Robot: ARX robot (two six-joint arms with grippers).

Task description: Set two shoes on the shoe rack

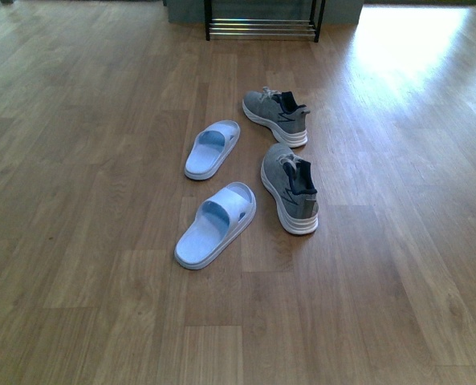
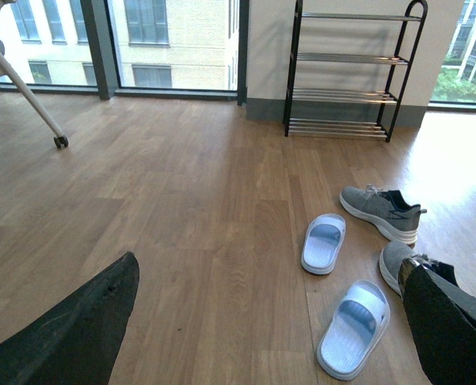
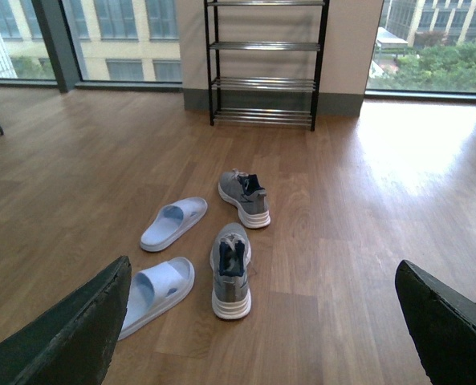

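Observation:
Two grey knit shoes with white soles lie on the wood floor: the nearer shoe [image 1: 290, 188] [image 3: 230, 271] [image 2: 392, 263] and the farther shoe [image 1: 276, 115] [image 3: 245, 197] [image 2: 381, 212]. Against the far wall stands the black-framed shoe rack [image 1: 261, 29] [image 2: 347, 70] [image 3: 264, 62] with chrome bars, its tiers bare. My left gripper [image 2: 274, 321] is open above the floor, one finger partly covering the nearer shoe. My right gripper [image 3: 262, 321] is open too, well short of the shoes. Neither gripper shows in the front view.
Two pale blue slide slippers [image 1: 213, 148] [image 1: 217, 224] lie left of the shoes. A chair leg with a caster [image 2: 60, 141] stands far left. Floor-to-ceiling windows flank the rack's wall. Sunlight glares on the floor [image 1: 406, 40] at right.

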